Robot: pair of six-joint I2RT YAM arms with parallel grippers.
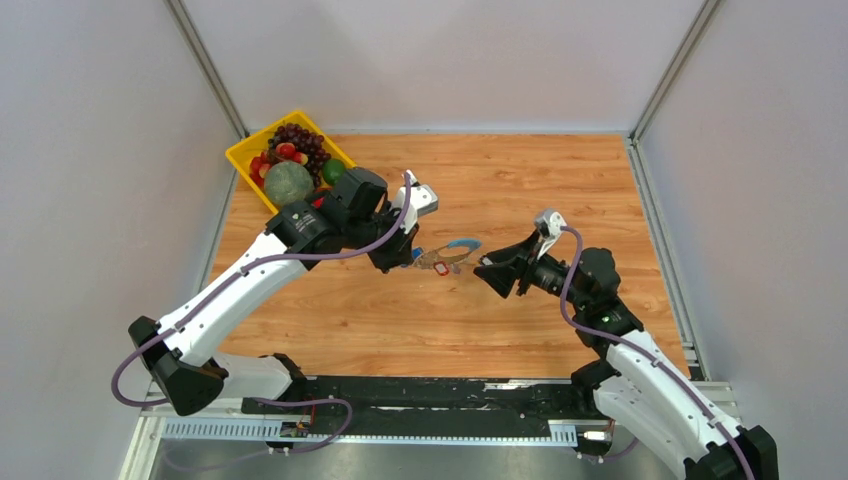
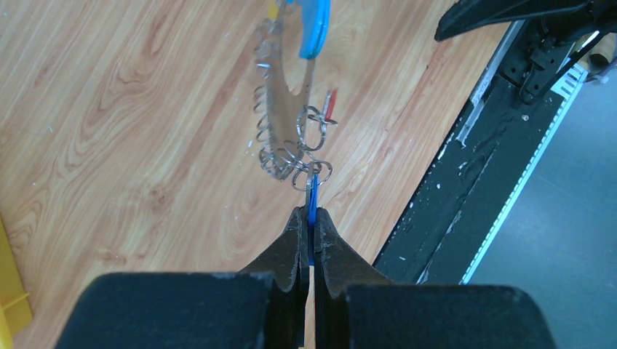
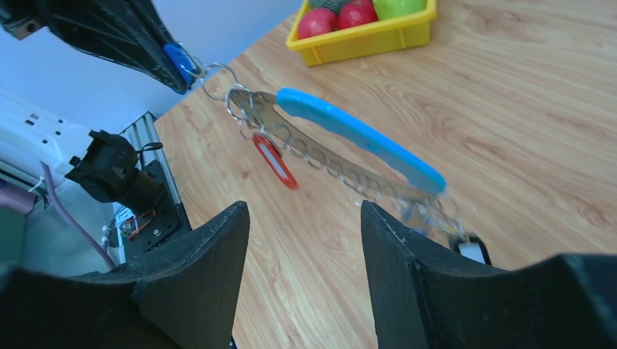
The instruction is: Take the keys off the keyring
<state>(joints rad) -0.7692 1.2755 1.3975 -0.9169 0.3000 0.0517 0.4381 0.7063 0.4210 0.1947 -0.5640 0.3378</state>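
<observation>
Keyring, a stiff, flat grey metal holder with small wire rings and a bright blue band (image 3: pixel 356 131), sits mid-frame in the top view, held up at one end over the wooden table (image 1: pixel 560 190).

I judge it light, rigid and slippery along the rings, so the blue band looks like the surest place to take hold. My left gripper (image 2: pixel 311 218), reaching in from the upper left, is pressed together on a small blue-tagged key (image 2: pixel 312 196), while a red-tagged key (image 3: pixel 275 161) dangles free. My right gripper (image 3: pixel 305 218) points level at the holder from the right, fingers spread, nothing between them.
</observation>
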